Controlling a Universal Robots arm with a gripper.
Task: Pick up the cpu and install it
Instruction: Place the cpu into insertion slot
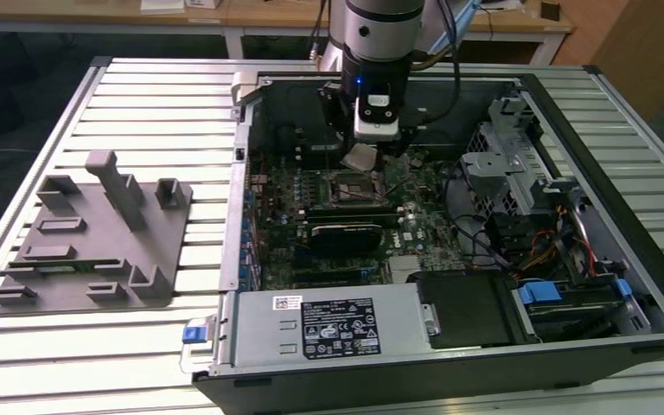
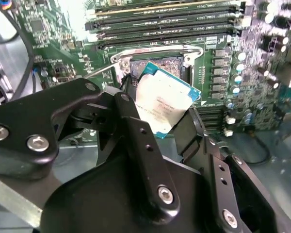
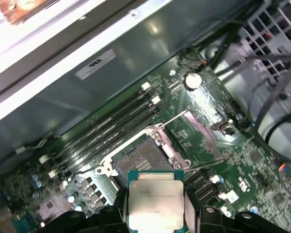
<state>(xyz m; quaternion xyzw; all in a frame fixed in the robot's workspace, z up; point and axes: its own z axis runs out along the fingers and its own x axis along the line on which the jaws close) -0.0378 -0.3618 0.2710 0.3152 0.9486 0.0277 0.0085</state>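
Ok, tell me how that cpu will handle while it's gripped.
The cpu looks thin, flat and rigid, so it is probably stiff and light. Its metal top seems smooth; held only by its edges in the gripper, it could slip or twist.

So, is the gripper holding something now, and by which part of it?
Yes. The gripper holds the cpu, pinched at two opposite edges between its fingers, close to the open socket.
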